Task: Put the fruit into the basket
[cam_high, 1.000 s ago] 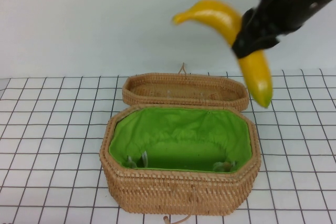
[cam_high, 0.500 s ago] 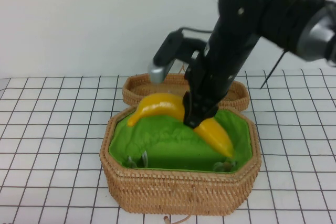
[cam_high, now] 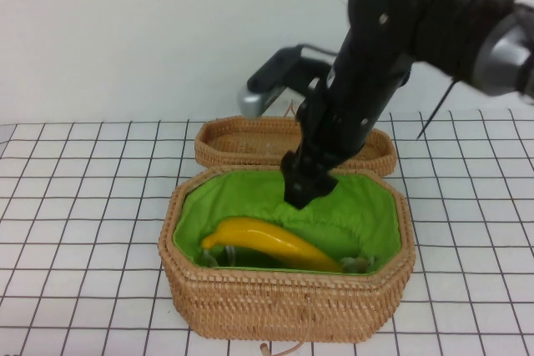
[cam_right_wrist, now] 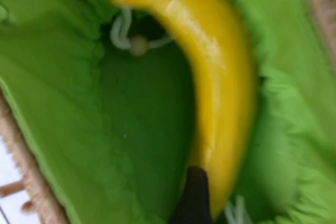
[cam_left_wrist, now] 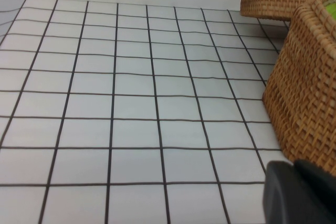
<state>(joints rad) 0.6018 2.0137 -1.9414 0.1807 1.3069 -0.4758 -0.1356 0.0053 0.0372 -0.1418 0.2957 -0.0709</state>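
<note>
Near the counter's (cam_high: 75, 206) front edge: basket (cam_high: 288, 306), fruit (cam_high: 271, 243) lying loose inside. Above it, right tool (cam_high: 302, 188), empty, spread unclear. Left tool (cam_left_wrist: 299, 192) low beside basket's wall, spread unclear.

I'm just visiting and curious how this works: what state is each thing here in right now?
banana: lying inside the basket on the green lining, released.
basket: open, holding the banana.
lid: flipped back behind the basket, upside down.
right gripper: above the basket's inside, holding nothing.
left gripper: low beside the basket, away from the banana.
</note>
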